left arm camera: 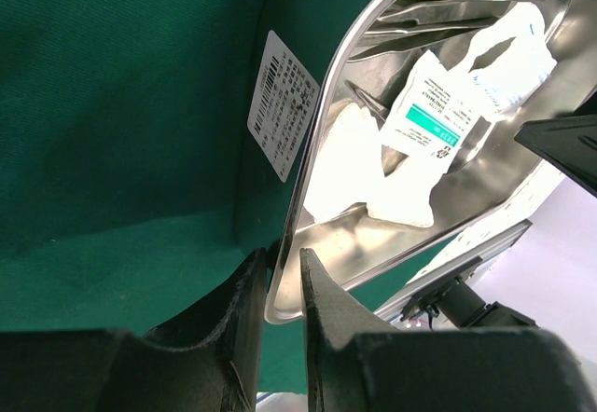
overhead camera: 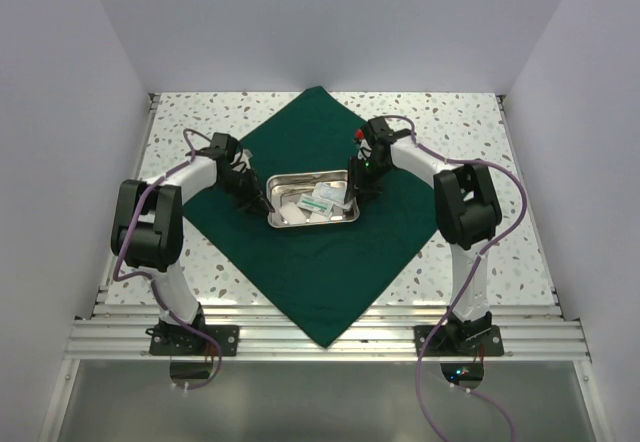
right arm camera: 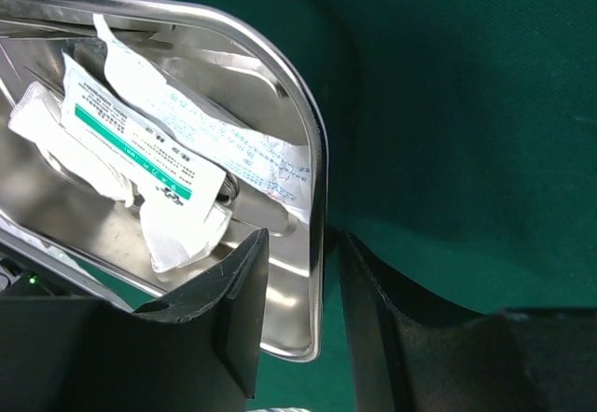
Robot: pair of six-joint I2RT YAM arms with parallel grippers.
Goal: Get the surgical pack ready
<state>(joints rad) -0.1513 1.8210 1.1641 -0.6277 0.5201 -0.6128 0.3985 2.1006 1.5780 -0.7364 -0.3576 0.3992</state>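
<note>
Near edge: aluminium rail (overhead camera: 520,337) with both arm bases bolted well apart. Just beyond: near corner of the surgical pack (overhead camera: 320,272), a dark green matte drape spread flat as a diamond over the speckled table (overhead camera: 470,142), its tip overlapping the rail. At the drape's centre: shiny steel tray (overhead camera: 312,225) holding white sealed packets (overhead camera: 318,202), one with a green band. At the tray's left end: left gripper (left arm camera: 280,272), clamped narrowly on the rim, one finger outside over the cloth and one inside. Just outside that rim: white barcode label (left arm camera: 284,104). At the tray's right end: right gripper (right arm camera: 298,244), jaws astride the rim and partly closed; firm contact with the metal not discernible. Farthest: the drape's opposite corner, near the back wall.
</note>
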